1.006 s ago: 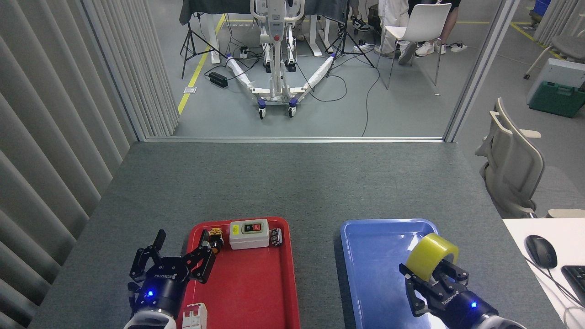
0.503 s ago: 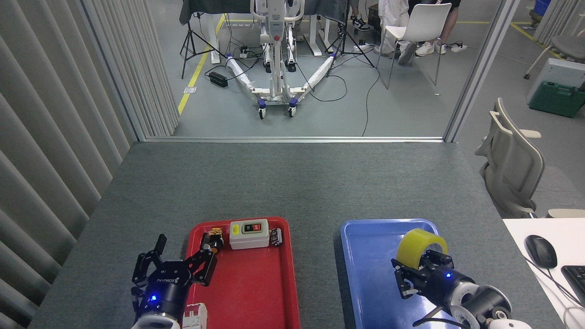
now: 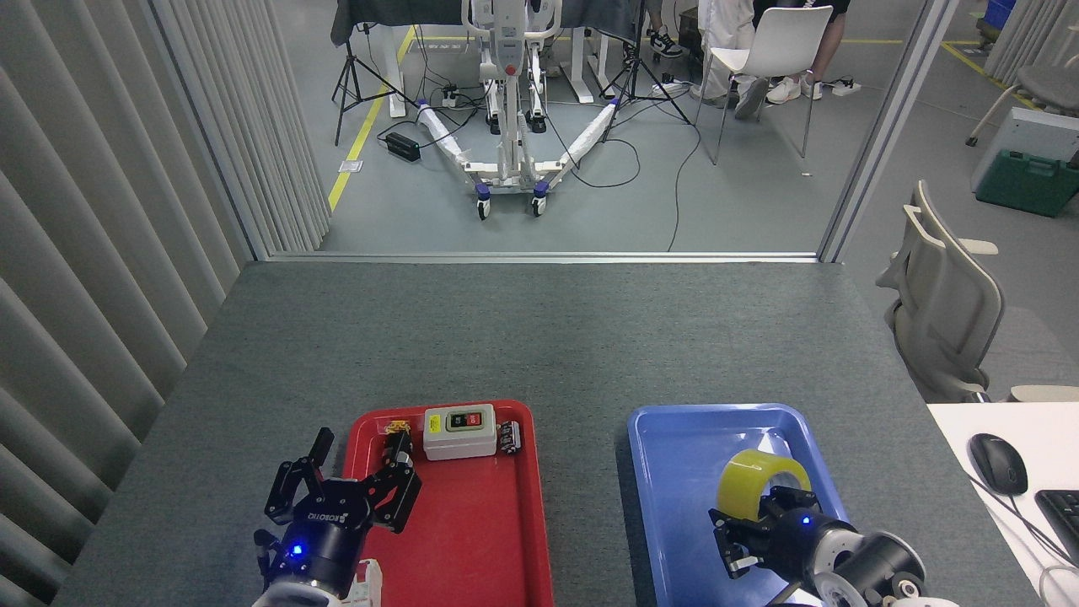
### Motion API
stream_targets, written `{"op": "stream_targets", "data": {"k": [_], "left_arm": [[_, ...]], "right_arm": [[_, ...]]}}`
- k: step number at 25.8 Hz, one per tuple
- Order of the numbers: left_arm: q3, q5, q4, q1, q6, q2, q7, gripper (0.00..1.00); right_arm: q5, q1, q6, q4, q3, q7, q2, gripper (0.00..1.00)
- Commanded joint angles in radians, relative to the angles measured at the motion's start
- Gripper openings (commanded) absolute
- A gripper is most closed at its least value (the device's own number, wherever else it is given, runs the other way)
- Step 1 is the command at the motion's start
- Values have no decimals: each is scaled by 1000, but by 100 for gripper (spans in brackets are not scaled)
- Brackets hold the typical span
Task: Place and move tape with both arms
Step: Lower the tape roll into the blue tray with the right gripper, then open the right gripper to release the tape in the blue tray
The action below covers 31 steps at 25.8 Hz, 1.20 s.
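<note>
The tape (image 3: 747,477), a yellow translucent roll, stands on edge low in the blue tray (image 3: 674,438), toward its right side. My right gripper (image 3: 761,516) comes in from the lower right with its black fingers opening at the roll's near side; whether the roll touches the tray floor is hidden. My left gripper (image 3: 344,496) hovers open over the left rim of the red tray (image 3: 472,539), holding nothing.
The red tray holds a beige switch box (image 3: 459,432), a small black and gold part (image 3: 396,443), a small metal part (image 3: 509,437) and a white piece (image 3: 364,582). A white desk with a mouse (image 3: 997,463) adjoins on the right.
My right gripper has turned and carried the tape down and to the left, lower into the blue tray. My left gripper has shifted right, over the red tray's rim.
</note>
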Motion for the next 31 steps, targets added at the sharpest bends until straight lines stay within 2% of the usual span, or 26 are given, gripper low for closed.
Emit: {"op": "stream_targets", "data": {"k": [1, 4, 7, 14, 21, 24, 31], "left_arm": [[1, 1, 5, 0, -9, -1, 0, 100], [1, 1, 7, 0, -9, -1, 0, 100], [4, 3, 8, 0, -9, -1, 0, 100], [9, 6, 14, 0, -9, -1, 0, 100], [9, 6, 16, 0, -9, -1, 0, 100], [9, 6, 21, 0, -9, -3, 0, 100], [9, 6, 21, 0, -11, -6, 0, 100]], "right_arm": [[-9, 64, 0, -60, 3, 2, 1, 54], [-3, 67, 4, -63, 1, -5, 1, 75], [-3, 67, 9, -63, -2, -9, -2, 84], [-1, 68, 58, -60, -11, -12, -14, 84], [3, 64, 202, -50, -5, -12, -3, 85], [0, 62, 236, -50, -6, -12, -2, 98], [-6, 65, 248, -46, -6, -9, 6, 99]]}}
